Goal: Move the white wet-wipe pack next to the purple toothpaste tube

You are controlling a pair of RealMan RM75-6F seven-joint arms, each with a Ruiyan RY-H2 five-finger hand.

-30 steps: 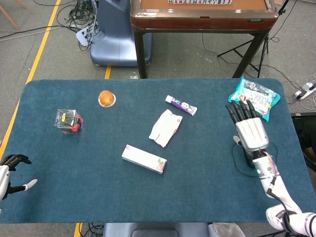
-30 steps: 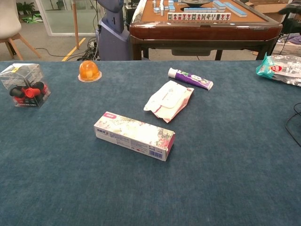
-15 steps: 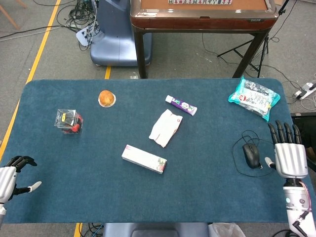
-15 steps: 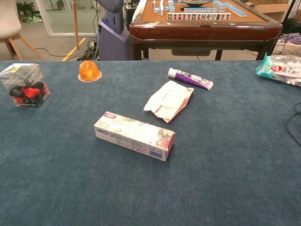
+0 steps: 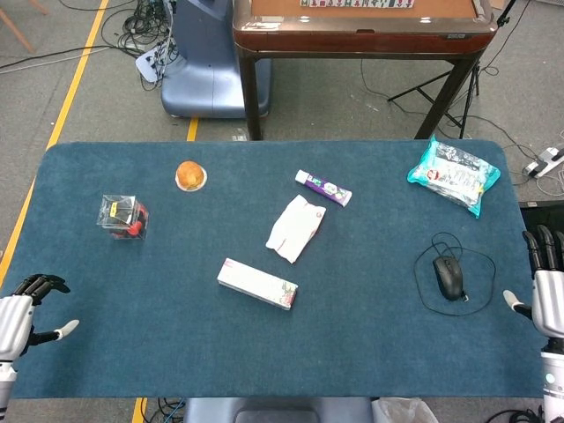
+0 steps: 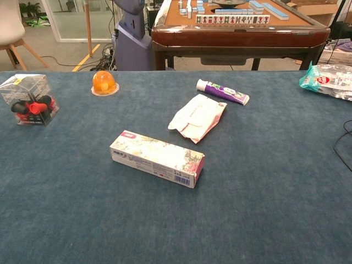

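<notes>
Near the centre of the head view, the white wet-wipe pack (image 5: 295, 228) is lying flat just below the purple toothpaste tube (image 5: 323, 187), close beside it but not touching, so the placement is arguably reading as complete. The left hand (image 5: 19, 308), lower left, and the right hand (image 5: 548, 282), lower right, are hanging off the table (image 5: 370, 352) edges, fingers apart and holding nothing.

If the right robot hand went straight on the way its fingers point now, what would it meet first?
Nothing, as far as the head view shows: the right robot hand sits past the blue table's right edge, fingers pointing up-frame, about level; depth unclear.
</notes>
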